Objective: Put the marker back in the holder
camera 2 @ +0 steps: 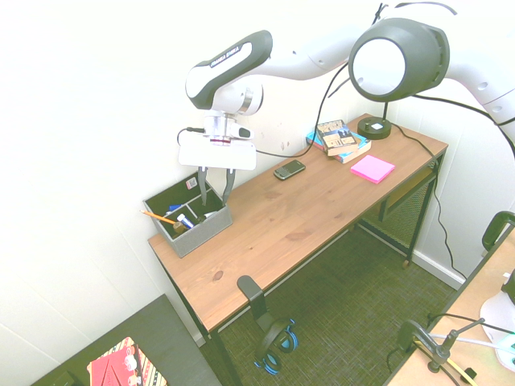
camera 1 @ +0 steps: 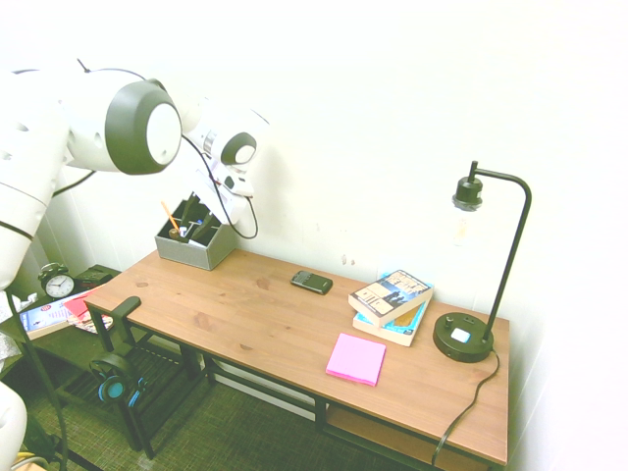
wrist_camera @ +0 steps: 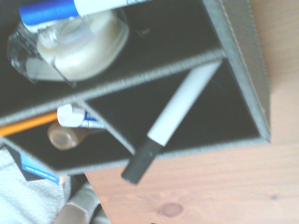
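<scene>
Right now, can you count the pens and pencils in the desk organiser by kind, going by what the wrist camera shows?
White marker with black cap: 1
Blue-capped marker: 1
White-capped marker: 1, probably a marker, mostly hidden
Orange pencil: 1
Total: 4

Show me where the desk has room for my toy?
There's bare desk between the box and the phone, and more between the phone and the pink notes. It's crowded where the books sit by the lamp, and inside the box's pen part.
</scene>
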You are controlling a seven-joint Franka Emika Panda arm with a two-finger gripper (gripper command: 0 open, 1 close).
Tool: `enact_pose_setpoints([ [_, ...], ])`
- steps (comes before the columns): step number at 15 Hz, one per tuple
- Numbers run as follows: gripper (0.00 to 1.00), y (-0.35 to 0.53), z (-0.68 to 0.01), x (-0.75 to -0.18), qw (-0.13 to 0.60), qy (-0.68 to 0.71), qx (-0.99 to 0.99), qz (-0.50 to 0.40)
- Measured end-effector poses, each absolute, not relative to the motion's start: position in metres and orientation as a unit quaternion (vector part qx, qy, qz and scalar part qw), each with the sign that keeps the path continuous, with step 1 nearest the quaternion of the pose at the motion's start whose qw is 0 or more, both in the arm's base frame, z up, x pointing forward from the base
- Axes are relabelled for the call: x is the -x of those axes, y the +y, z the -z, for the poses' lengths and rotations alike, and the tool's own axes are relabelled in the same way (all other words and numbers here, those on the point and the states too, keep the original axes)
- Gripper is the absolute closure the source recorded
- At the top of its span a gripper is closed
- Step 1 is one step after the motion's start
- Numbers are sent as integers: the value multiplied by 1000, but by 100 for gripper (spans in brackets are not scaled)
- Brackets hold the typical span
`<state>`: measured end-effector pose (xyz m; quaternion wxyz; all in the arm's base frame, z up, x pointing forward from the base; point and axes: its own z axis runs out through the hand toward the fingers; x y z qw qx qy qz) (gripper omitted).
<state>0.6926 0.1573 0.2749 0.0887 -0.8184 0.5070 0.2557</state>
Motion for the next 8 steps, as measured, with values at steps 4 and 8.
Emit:
enact_pose_setpoints([
  [4, 0, 105, -352, -652, -5, 469, 864, -183],
  [8, 0, 36, -413, -609, -62, 420, 900, -94],
])
